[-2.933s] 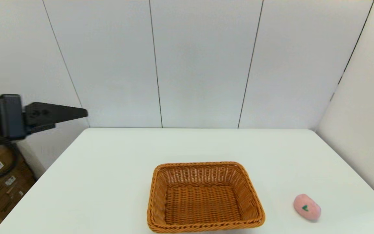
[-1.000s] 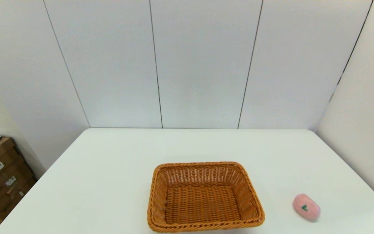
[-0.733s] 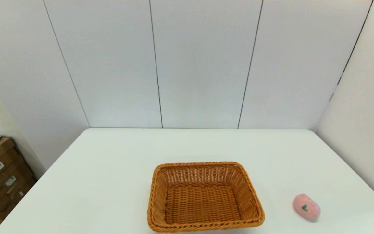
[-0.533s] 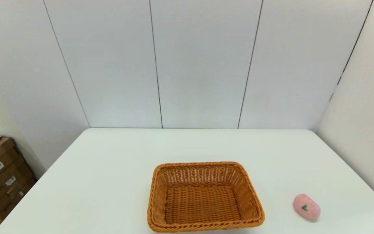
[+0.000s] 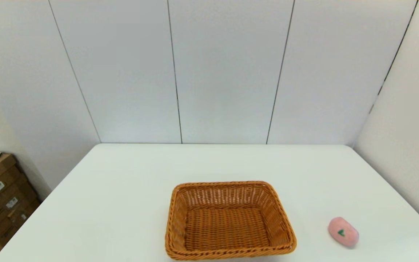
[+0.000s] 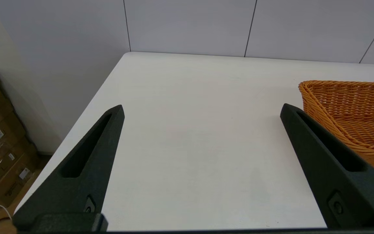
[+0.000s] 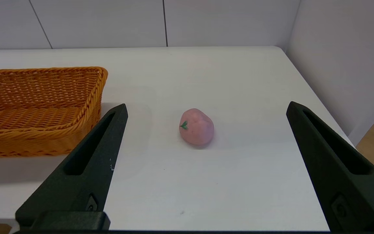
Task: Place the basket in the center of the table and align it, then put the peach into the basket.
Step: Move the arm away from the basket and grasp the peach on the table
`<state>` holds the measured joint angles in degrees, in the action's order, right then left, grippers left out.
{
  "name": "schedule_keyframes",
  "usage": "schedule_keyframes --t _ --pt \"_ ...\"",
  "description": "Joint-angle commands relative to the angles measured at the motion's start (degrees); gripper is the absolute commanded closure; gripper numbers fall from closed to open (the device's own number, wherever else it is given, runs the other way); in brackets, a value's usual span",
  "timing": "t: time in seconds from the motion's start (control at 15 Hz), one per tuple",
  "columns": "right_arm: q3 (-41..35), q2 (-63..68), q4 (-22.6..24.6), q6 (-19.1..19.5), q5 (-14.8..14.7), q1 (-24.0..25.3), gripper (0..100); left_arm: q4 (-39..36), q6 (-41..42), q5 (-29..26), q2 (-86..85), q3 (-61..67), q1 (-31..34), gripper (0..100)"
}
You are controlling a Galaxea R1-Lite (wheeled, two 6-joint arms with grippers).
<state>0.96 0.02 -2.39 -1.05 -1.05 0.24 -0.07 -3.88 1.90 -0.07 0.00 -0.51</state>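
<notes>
While the basket sits by the tabletop's near edge, the peach lies near the right edge, so the right gripper faces it, jaws apart. The left gripper waits, jaws apart too.

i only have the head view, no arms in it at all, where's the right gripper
Observer: The right gripper is open, low at the table's near edge, facing the peach.
Operator: is it touching the peach
Observer: No, the peach lies on the table beyond the fingertips, clear of both.
Operator: and the left one
Observer: The left gripper is open too, over bare table, with the basket beside its inner finger.
</notes>
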Motion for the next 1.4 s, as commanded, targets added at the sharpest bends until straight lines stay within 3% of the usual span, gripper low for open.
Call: schedule_keyframes --t 0.07,0.2,0.47,0.6,0.87,1.07,1.4 --pt "3.17 0.68 -2.01 1.14 0.61 0.02 0 -0.01 -0.08 0.03 -0.01 0.00 -0.02 0" --pt "11.87 10.79 -8.42 1.14 0.78 0.11 0 -0.01 -0.08 0.03 -0.01 0.00 -0.02 0" --pt "19.43 39.35 -8.86 3.51 0.52 0.11 0 -0.01 -0.08 0.03 -0.01 0.00 -0.02 0" --pt "20.83 51.39 -6.93 5.36 0.35 0.11 0 -0.01 -0.08 0.03 -0.01 0.00 -0.02 0" --pt "21.98 72.66 1.95 5.62 -1.06 0.02 0 -0.01 -0.08 0.03 -0.01 0.00 -0.02 0" --pt "22.15 82.07 3.09 8.52 -4.23 0.11 0 -0.01 -0.08 0.03 -0.01 0.00 -0.02 0" --pt "25.32 94.63 5.03 8.34 -4.49 0.11 0 -0.01 -0.34 0.03 -0.01 0.00 -0.02 0"
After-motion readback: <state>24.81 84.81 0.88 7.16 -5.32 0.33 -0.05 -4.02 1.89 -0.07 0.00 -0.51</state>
